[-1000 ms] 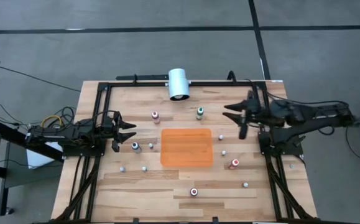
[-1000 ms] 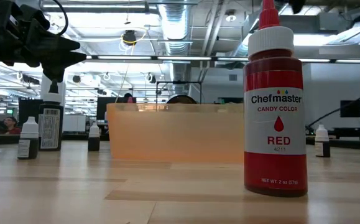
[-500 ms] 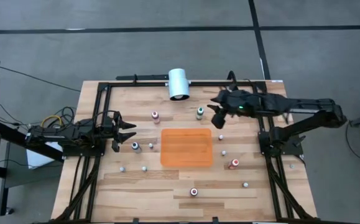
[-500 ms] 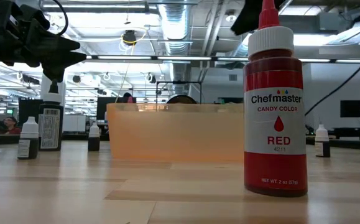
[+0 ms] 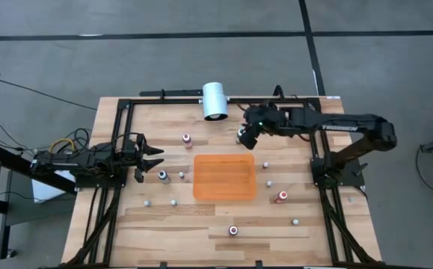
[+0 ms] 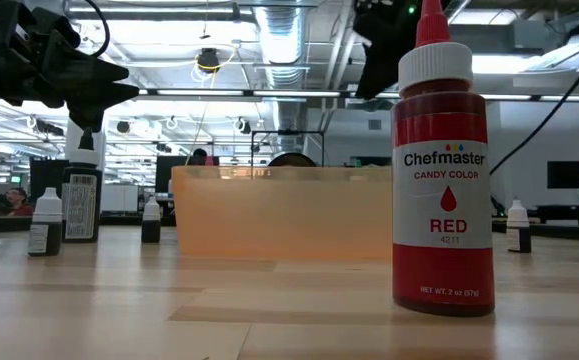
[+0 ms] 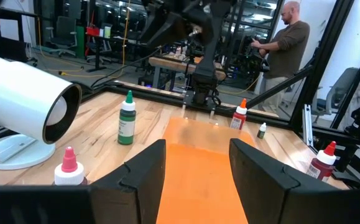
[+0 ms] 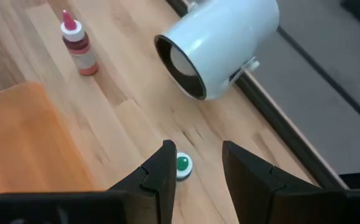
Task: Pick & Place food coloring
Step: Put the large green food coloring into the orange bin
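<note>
With its jaws apart, the right gripper (image 5: 247,136) hangs over the green-capped food coloring bottle (image 8: 182,165) near the table's far edge, so I'd centre the cap between the fingers (image 8: 161,174), then drop straight down without tipping it.

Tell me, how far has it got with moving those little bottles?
Nothing looks done: the orange bin holds no bottles. In hand: the right gripper hovers open directly above the green-topped bottle, beside the white cylinder, not gripping it. The left gripper waits open near the table's left edge. Left: the pink-topped bottle, red-topped bottle and other scattered ones.
</note>
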Available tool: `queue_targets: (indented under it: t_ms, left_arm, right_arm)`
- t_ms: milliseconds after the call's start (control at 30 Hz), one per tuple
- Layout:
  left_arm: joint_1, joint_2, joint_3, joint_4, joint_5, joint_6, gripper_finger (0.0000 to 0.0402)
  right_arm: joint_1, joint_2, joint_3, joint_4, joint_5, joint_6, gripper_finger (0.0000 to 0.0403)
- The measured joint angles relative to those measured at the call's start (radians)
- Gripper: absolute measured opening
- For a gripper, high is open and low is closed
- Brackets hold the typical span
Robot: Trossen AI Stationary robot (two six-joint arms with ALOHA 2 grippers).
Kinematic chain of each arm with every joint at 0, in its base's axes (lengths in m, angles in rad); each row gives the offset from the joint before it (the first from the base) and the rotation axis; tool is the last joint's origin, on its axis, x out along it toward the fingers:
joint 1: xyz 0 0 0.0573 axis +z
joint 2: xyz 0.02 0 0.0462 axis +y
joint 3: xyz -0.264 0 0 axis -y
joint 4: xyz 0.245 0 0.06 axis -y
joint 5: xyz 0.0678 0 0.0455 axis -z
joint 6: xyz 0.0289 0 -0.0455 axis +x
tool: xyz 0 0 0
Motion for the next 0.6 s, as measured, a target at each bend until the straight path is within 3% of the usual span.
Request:
queue_targets:
  t_ms: [200,600]
  left_arm:
    - [0.000,0.000,0.000,0.000,0.000,0.000,0.0169]
    - [0.000,0.000,0.000,0.001,-0.002,0.000,0.0169]
  right_arm:
    - [-0.047,0.029,0.023,-0.035,-0.107,0.001,0.0142]
    - [-0.084,0.089,0.027,-0.064,-0.215,0.000,0.0261]
